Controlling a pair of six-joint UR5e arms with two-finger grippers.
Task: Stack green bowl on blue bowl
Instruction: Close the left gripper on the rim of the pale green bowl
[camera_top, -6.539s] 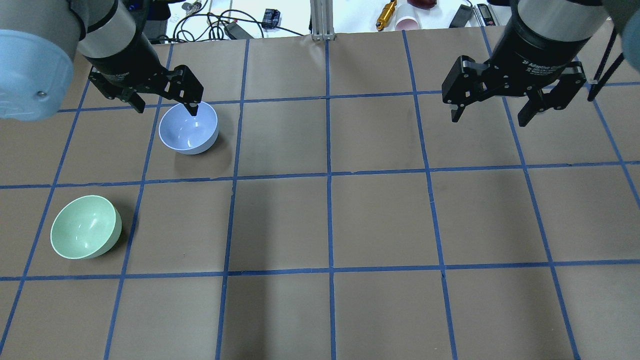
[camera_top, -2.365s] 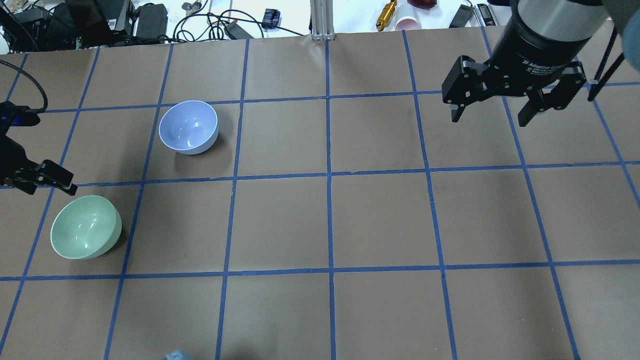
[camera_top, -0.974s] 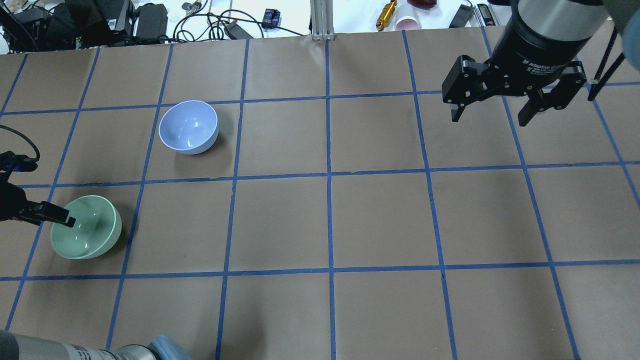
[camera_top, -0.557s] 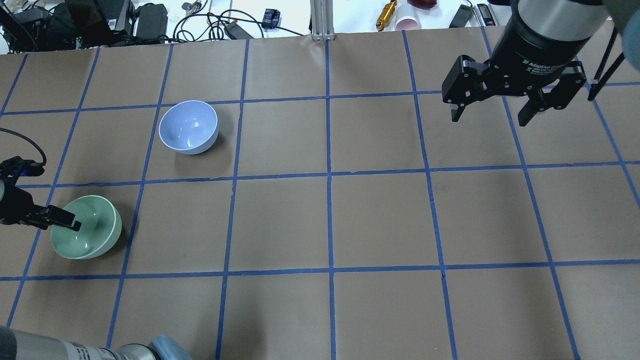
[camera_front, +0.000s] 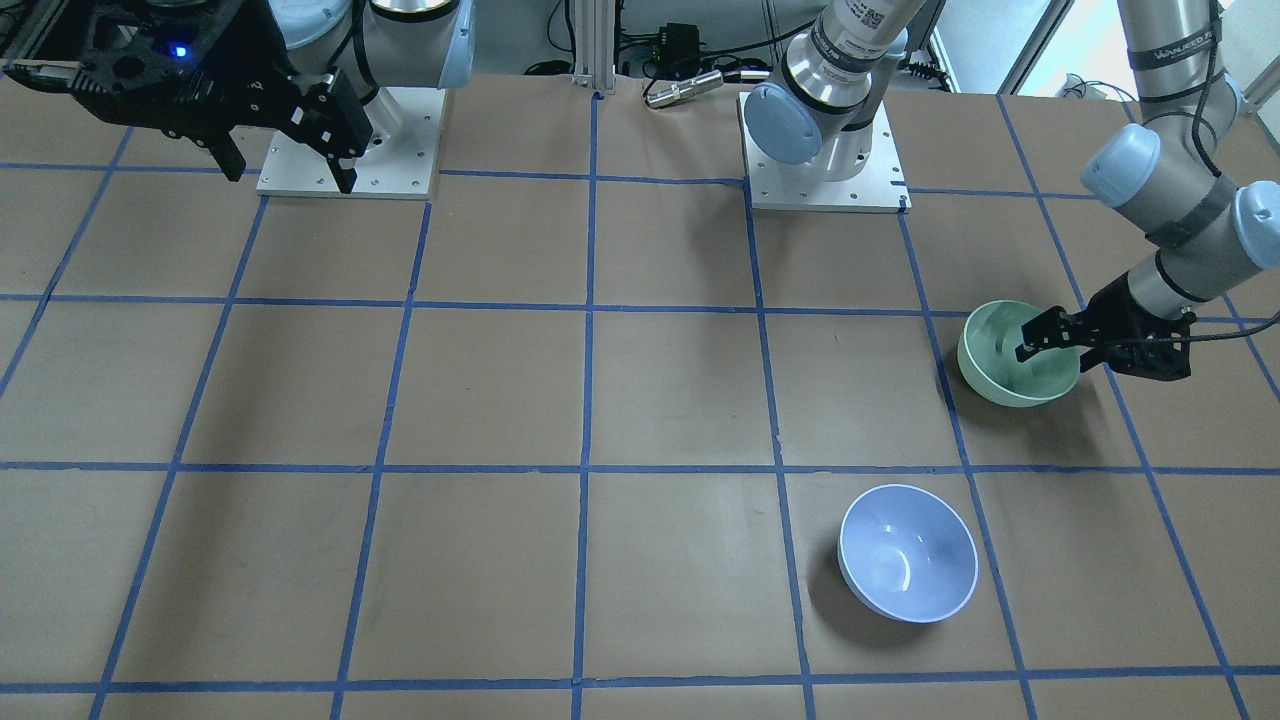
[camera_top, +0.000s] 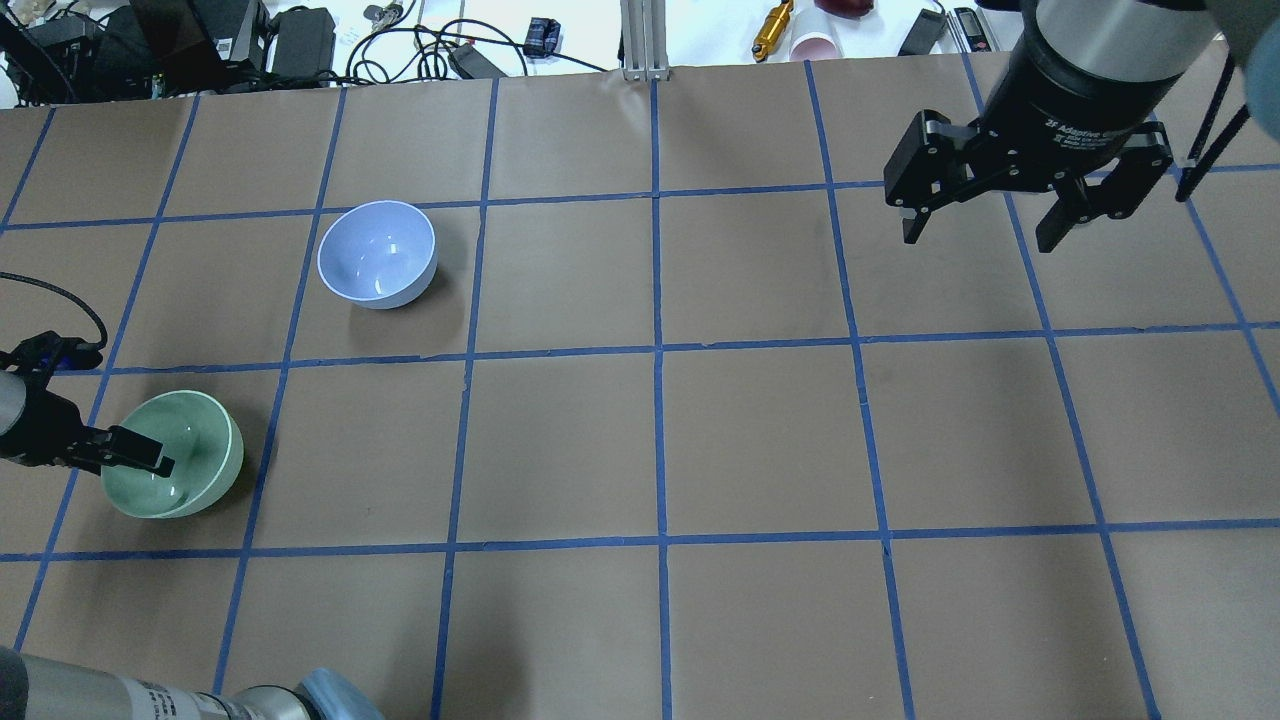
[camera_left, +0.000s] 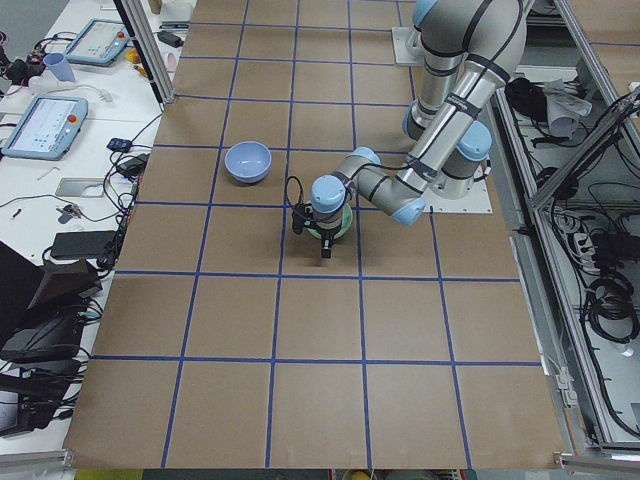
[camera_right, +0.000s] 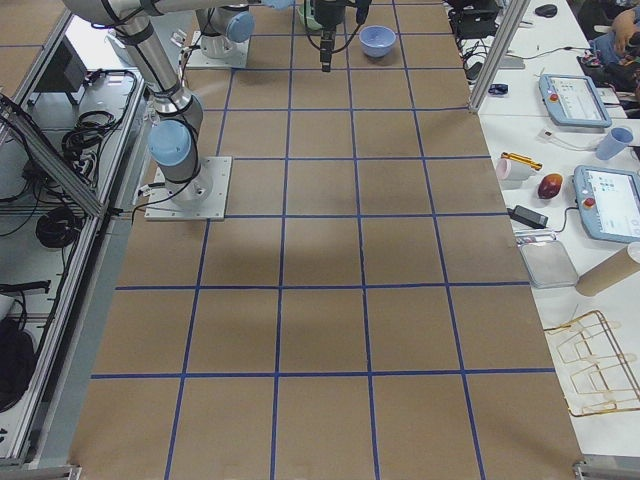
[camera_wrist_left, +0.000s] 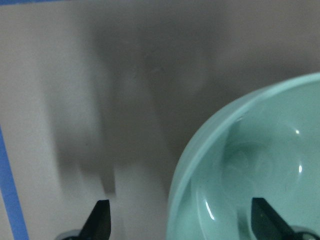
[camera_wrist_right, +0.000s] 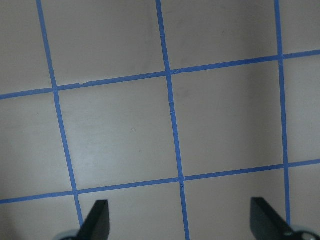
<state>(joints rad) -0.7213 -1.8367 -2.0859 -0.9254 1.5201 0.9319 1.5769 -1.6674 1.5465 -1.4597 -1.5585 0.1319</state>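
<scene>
Straddles green bowl (camera_top: 196, 452) rim with left gripper (camera_wrist_left: 181, 224), fingers (camera_wrist_left: 100, 221) spread, nothing clamped. Holds right gripper (camera_top: 978, 240) spread wide, empty, well apart from blue bowl (camera_top: 377, 252).

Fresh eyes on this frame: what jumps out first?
The left gripper is open and straddles the rim of the green bowl near the left edge of the table, one finger inside and one outside. The blue bowl sits empty farther out, apart from it. The right gripper hangs open over bare paper at the far right.
</scene>
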